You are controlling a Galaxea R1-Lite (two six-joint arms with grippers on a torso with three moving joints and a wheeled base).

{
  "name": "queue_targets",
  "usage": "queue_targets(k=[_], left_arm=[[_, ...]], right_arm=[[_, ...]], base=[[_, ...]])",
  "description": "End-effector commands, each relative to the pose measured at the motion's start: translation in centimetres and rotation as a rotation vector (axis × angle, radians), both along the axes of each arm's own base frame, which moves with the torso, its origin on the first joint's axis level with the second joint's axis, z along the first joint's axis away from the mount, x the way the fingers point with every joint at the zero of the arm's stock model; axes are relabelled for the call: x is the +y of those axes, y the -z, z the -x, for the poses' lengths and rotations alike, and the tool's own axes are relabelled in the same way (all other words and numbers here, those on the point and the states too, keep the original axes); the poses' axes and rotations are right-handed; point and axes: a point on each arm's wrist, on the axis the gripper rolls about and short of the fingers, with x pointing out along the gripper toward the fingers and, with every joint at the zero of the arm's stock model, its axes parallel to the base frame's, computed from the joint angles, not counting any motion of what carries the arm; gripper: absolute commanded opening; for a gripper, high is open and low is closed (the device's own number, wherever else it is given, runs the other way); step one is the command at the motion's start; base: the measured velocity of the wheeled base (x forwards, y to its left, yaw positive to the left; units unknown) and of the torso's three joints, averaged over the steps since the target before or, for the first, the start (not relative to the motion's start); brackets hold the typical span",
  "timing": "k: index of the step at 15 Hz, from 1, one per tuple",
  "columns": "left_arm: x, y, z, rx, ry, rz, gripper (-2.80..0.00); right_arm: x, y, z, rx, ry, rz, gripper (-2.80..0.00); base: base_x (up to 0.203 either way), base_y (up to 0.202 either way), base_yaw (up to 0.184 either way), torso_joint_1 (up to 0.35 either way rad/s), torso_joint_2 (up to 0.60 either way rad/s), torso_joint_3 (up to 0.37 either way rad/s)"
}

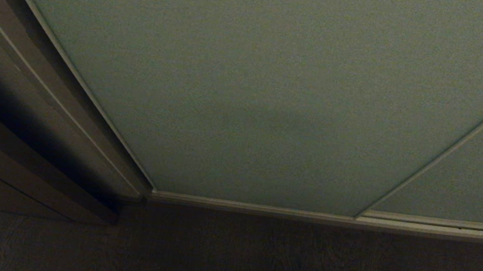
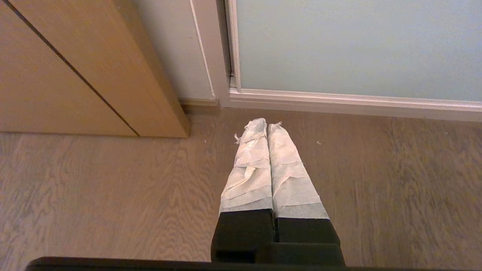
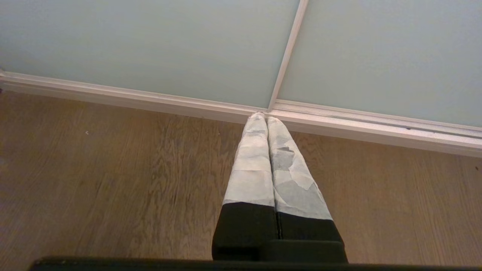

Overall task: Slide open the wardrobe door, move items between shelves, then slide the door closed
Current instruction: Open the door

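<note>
The sliding wardrobe door (image 1: 250, 87) is a pale grey-green panel with a thin cream frame, filling most of the head view; it stands closed down to the floor rail. A second panel like it (image 1: 477, 176) adjoins on the right, the seam (image 3: 286, 56) showing in the right wrist view. My left gripper (image 2: 266, 126) hangs over the wood floor near the door's left corner, tape-wrapped fingers pressed together, holding nothing. My right gripper (image 3: 265, 117) points toward the seam at the bottom rail (image 3: 357, 120), shut and empty. The items and shelves are hidden behind the doors.
A wooden cabinet (image 2: 75, 67) stands to the left of the wardrobe, its corner close to the door frame (image 2: 218, 56). Wood-grain floor (image 2: 395, 188) stretches in front of the doors. Neither arm shows in the head view.
</note>
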Motion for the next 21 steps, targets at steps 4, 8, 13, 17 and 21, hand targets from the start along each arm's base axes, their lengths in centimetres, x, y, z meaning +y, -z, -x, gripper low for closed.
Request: queue_targets(k=[4,8,13,17,21], left_arm=[[0.0,0.0,0.0,0.001,0.000,0.000,-2.80],[0.0,0.0,0.0,0.001,-0.001,0.000,-2.80],[0.0,0.0,0.0,0.002,0.002,-0.006,-2.80],[0.1,-0.3,0.1,0.008,-0.027,0.016,-2.80],[0.1,-7.8,1.5,-0.195,-0.038,-0.009,-2.80]], right_arm=[[0.0,0.0,0.0,-0.001,-0.001,0.001,-2.80],[0.0,0.0,0.0,-0.001,-0.001,0.001,-2.80],[0.0,0.0,0.0,-0.001,-0.001,0.001,-2.80],[0.0,0.0,0.0,-0.001,-0.001,0.001,-2.80],[0.0,0.0,0.0,-0.001,-0.001,0.001,-2.80]], base=[[0.000,0.000,0.000,0.000,0.00,0.000],[0.000,0.000,0.000,0.000,0.00,0.000],[0.000,0.000,0.000,0.000,0.00,0.000],[0.000,0.000,0.000,0.000,0.00,0.000],[0.000,0.000,0.000,0.000,0.00,0.000]])
